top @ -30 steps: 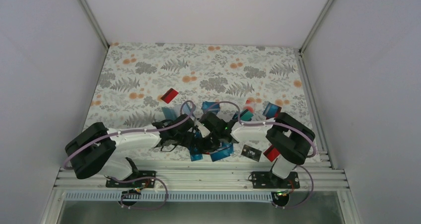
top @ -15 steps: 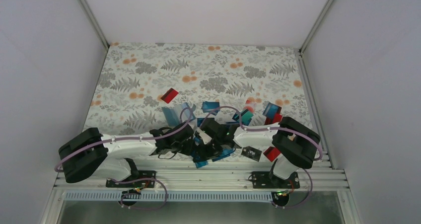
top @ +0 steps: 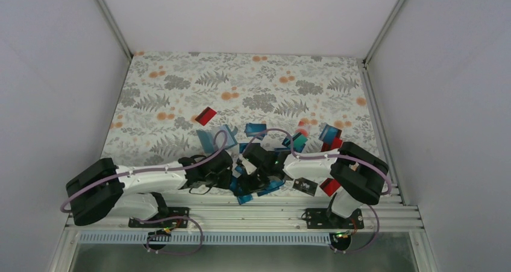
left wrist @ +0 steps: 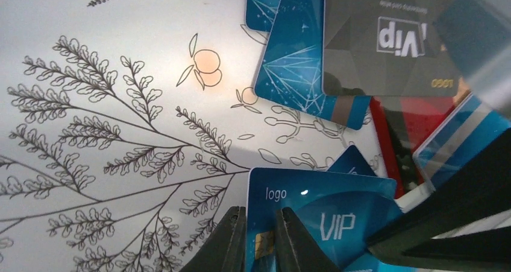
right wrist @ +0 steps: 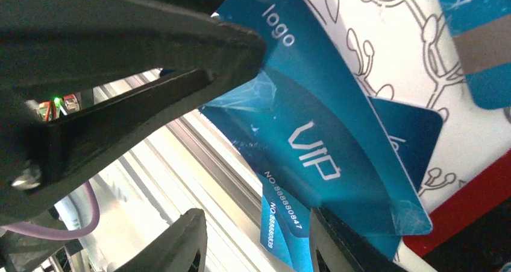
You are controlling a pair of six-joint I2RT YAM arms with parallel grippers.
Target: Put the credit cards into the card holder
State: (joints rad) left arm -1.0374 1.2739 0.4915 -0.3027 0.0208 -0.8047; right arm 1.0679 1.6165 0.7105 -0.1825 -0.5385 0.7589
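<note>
Pinching glossy blue plastic card (left wrist: 337,224) marked "logo", "VIP" at near worktop (top: 241,79) edge: left claw (left wrist: 260,215), nearly closed; right claw (right wrist: 253,224) parted.

Lab test booth around me: plain white panel walls (top: 60,73), bare aluminium frame rails (top: 241,215), fern-and-orange printed counter (top: 241,79).

Open table (top: 241,79) beyond cluttered credit cards (top: 256,129)

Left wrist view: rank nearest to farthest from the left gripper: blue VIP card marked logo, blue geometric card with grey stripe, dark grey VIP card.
1. Blue VIP card marked logo: in the left gripper, bottom.
2. Blue geometric card with grey stripe: upper middle.
3. Dark grey VIP card: top right.
</note>
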